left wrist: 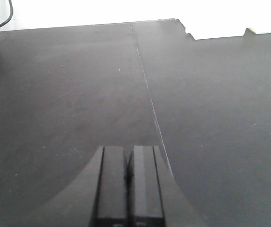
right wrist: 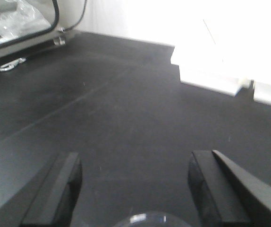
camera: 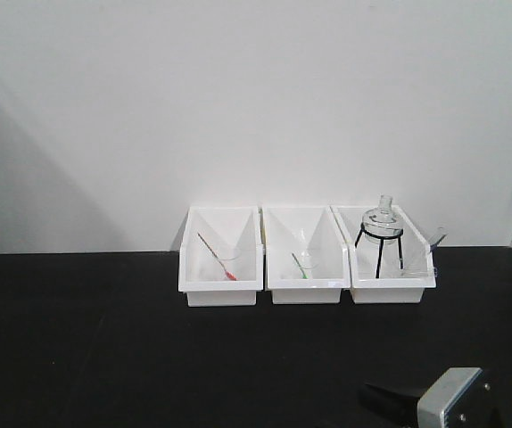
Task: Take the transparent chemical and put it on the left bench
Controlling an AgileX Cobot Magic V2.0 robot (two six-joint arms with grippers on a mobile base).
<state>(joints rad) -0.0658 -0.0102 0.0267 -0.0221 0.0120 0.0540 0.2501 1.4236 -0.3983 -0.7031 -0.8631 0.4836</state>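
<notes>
The transparent chemical is a clear pipette leaning at the right edge of the right-hand white bin, far across the black bench. In the front view only the grey end of my right arm shows, low at the bottom right and well short of the bins. My right gripper is open over bare black bench, nothing between its fingers. My left gripper is shut on nothing, with its pads pressed together above the black surface.
Three white bins stand side by side against the wall: the left bin holds a red-tipped pipette, the middle bin a green-tipped one. A tripod with a flask stands in the right bin. A dark-framed box sits at the right wrist view's far left.
</notes>
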